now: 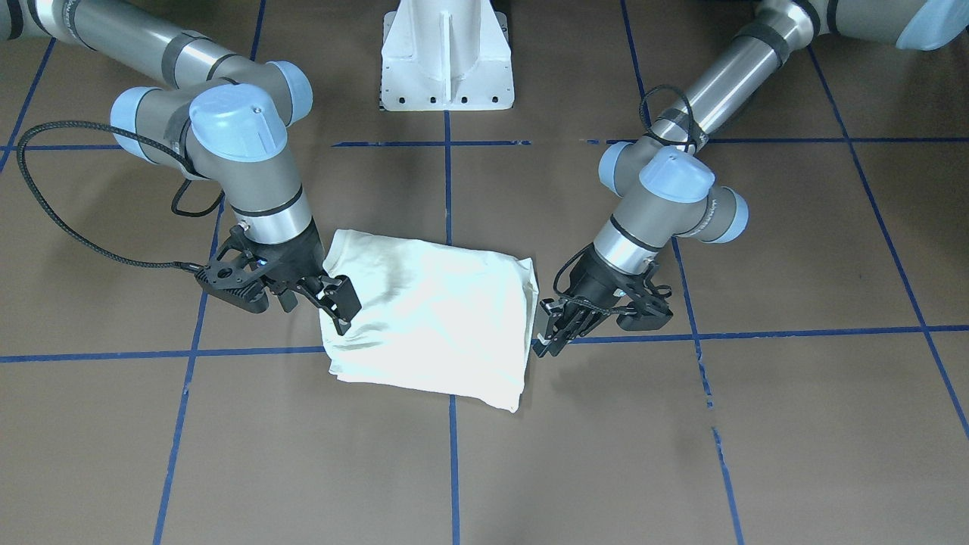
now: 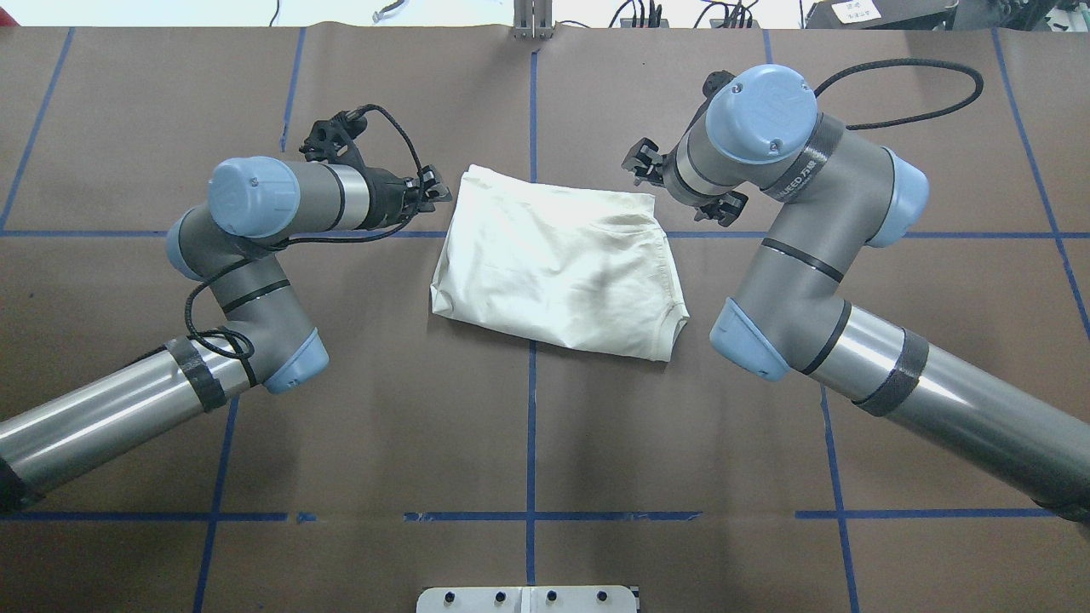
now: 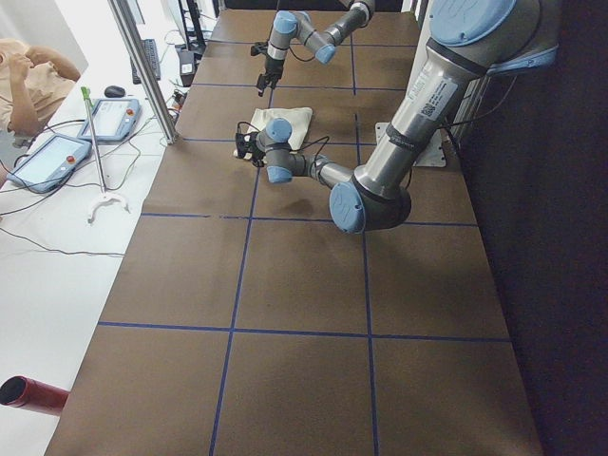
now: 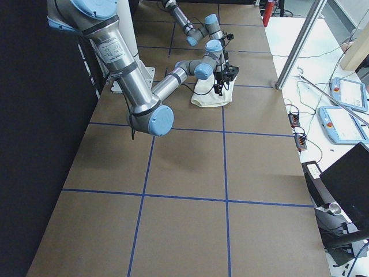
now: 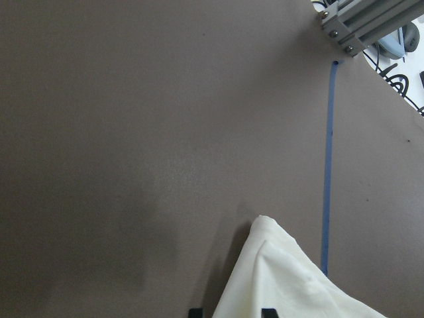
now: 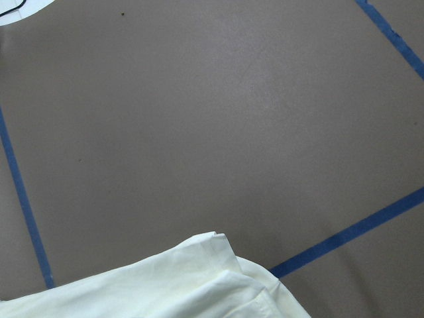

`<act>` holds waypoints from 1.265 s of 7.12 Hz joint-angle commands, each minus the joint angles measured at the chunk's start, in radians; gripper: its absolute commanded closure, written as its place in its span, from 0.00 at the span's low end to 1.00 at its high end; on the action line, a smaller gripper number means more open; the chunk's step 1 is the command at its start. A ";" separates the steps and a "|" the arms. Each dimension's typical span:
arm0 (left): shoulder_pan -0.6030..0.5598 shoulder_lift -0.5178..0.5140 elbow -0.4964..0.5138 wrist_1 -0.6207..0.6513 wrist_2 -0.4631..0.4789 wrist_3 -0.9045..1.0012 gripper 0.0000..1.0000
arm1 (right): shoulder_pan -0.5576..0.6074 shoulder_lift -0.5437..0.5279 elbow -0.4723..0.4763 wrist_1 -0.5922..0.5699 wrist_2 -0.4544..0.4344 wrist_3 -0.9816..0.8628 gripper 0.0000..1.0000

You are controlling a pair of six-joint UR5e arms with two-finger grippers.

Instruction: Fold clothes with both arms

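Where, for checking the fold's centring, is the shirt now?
In the front-facing view the folded cream shirt lies mid-table across the central blue tape line, between the right gripper, view-left, and the left gripper.

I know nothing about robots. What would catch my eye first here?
A folded cream shirt lies in the middle of a brown table marked with blue tape lines. The grey left arm and right arm, both with light blue caps, flank it. The left gripper and right gripper are at opposite ends of the shirt.
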 commanded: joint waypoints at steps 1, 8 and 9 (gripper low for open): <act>0.011 -0.008 -0.064 0.005 -0.042 -0.143 1.00 | 0.018 -0.039 0.048 -0.002 0.051 -0.009 0.02; 0.157 0.159 -0.143 0.081 0.071 -0.019 1.00 | 0.009 -0.056 0.041 0.006 0.046 -0.006 0.02; 0.168 0.141 -0.123 0.083 0.114 -0.019 1.00 | 0.009 -0.056 0.036 0.006 0.046 -0.010 0.02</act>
